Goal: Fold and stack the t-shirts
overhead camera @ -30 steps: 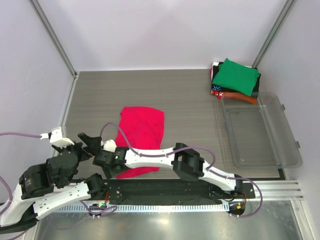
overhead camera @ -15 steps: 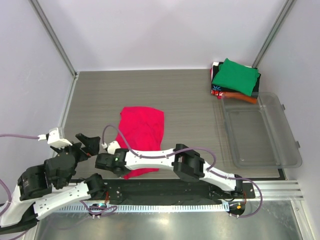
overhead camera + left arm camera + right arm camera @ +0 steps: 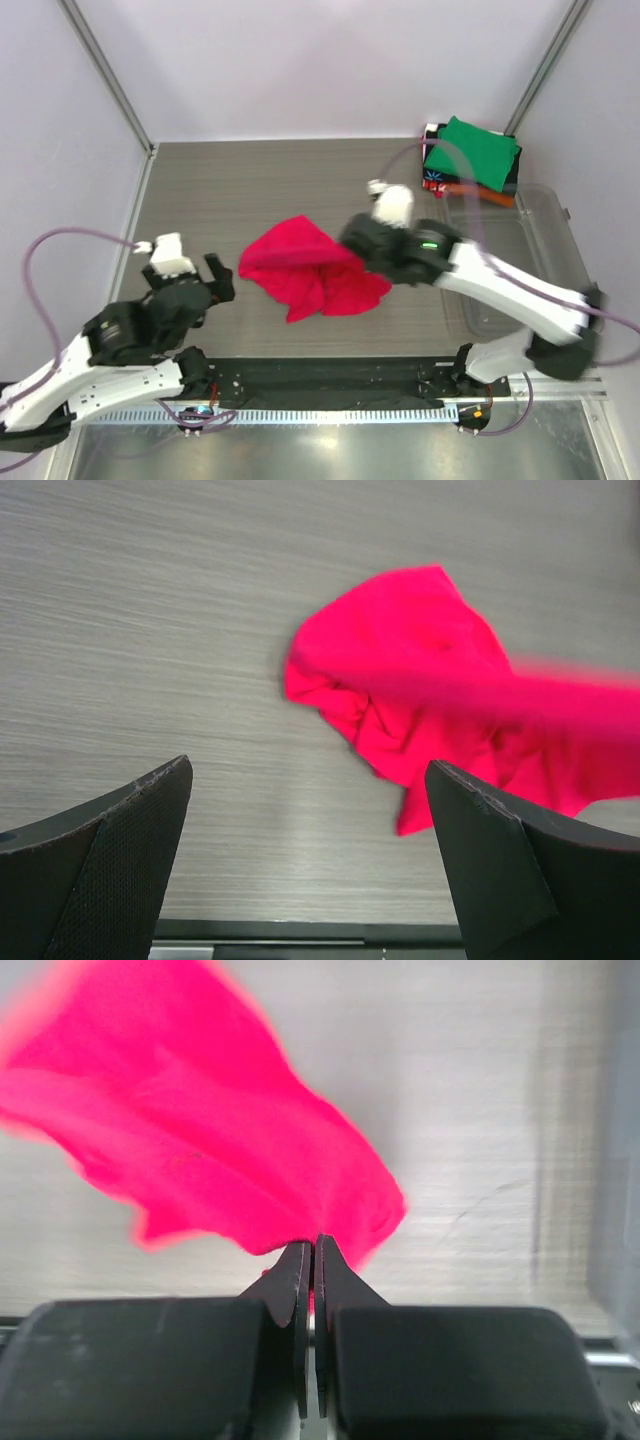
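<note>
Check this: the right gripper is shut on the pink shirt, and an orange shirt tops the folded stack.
Wrong on the stack: a green shirt tops it, as the top external view shows. The right gripper is shut on the pink shirt.

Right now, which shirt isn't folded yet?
The crimson-pink t-shirt, crumpled mid-table and pinched by the right gripper; the green shirt tops a folded stack at the far right.
</note>
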